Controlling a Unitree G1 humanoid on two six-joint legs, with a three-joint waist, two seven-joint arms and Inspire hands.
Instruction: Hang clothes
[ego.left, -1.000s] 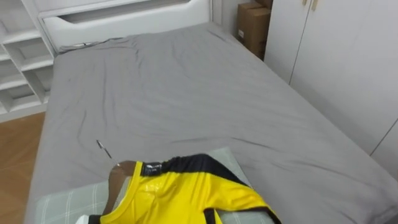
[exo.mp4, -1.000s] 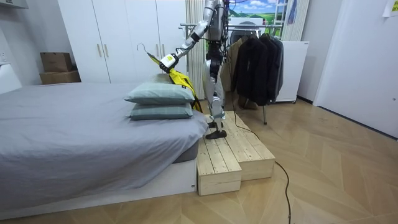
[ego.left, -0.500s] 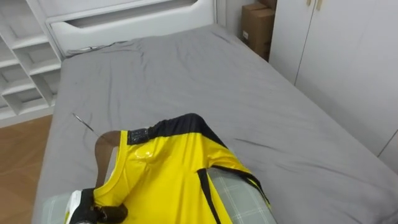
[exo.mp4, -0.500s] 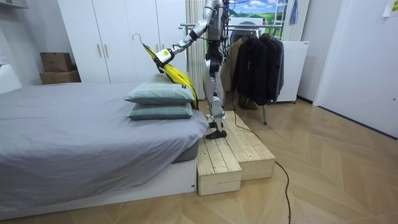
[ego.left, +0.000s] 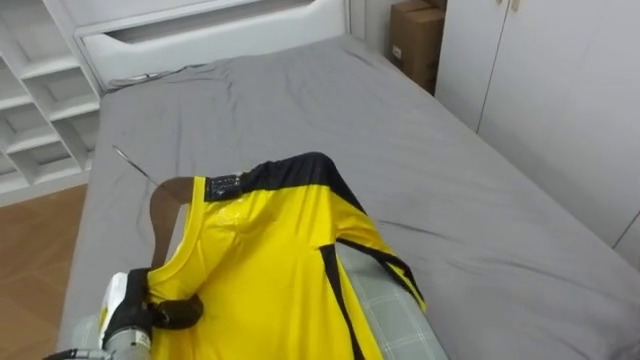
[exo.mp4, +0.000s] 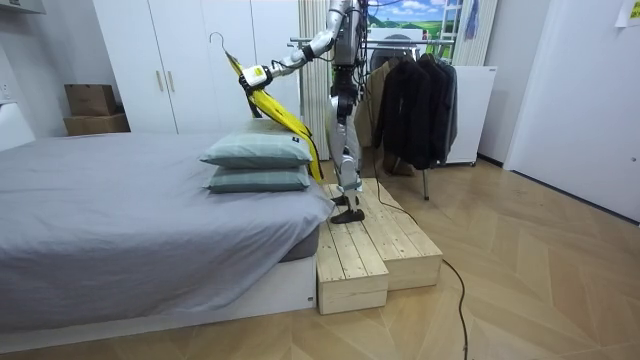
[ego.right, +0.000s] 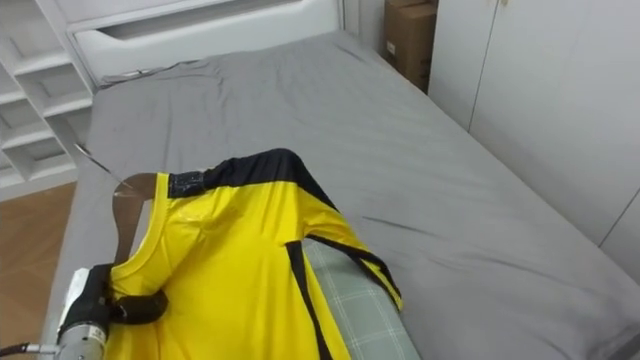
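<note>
Beside the pillow end of the bed, on a low wooden platform, the robot stands upright with its left arm stretched out and raised over the bedding.

1. Left hand: at the lower left of the eye views, fingers curled tight round one arm of the wooden hanger, where the garment's neckline lies over it.
2. Wooden hanger: tilted, metal hook pointing up and away from the robot, held clear of the bed.
3. Yellow jersey: sleeved, with a yellow collar band, black shoulder panel and black side trim. It is threaded on the hanger and draped downward from it. In the room view its lower end droops beside the pillows; contact cannot be judged.
4. Pillows: two, stacked, pale green check, directly below the jersey.
5. Bed: grey sheet, lightly creased, with a white headboard at the far end.
6. Surroundings: white wardrobe doors on the robot's right, a cardboard box in the corner beside them, white open shelves left of the headboard.
7. Dark garments: hanging in a row behind the robot.
</note>
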